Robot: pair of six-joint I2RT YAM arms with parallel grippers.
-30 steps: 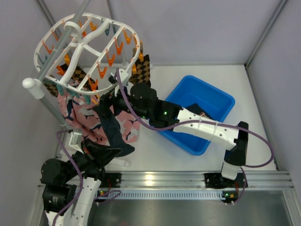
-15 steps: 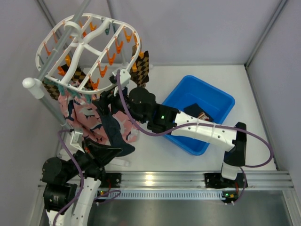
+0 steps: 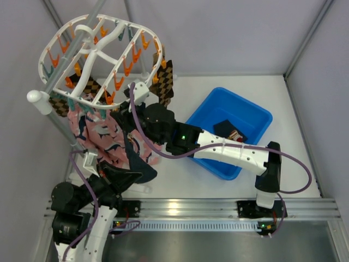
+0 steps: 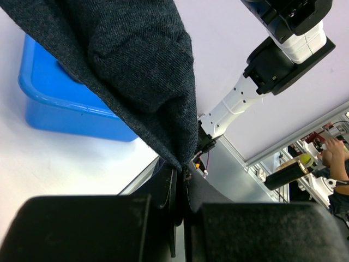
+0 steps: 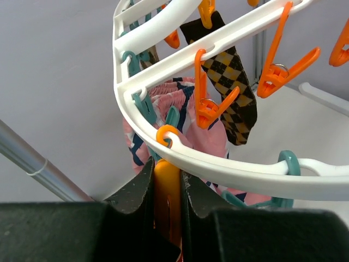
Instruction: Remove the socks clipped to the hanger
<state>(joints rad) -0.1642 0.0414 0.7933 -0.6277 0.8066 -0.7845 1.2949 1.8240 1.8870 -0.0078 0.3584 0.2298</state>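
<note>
1. Sock position first: the dark navy sock (image 3: pixel 133 161) hangs from the near rim of the hanger (image 5: pixel 229 166), its long axis running down toward your left arm.
2. Your left jaws are clenched on its lower end, below that rim.
3. Your right jaws squeeze an orange clip (image 5: pixel 167 177) on the rim, above the sock and probably the one holding it.
4. Release should come from above, the pull from below.

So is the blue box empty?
Not empty. Seen from above, one dark bit of cloth with a pink patch, probably a sock, lies inside the blue box.
</note>
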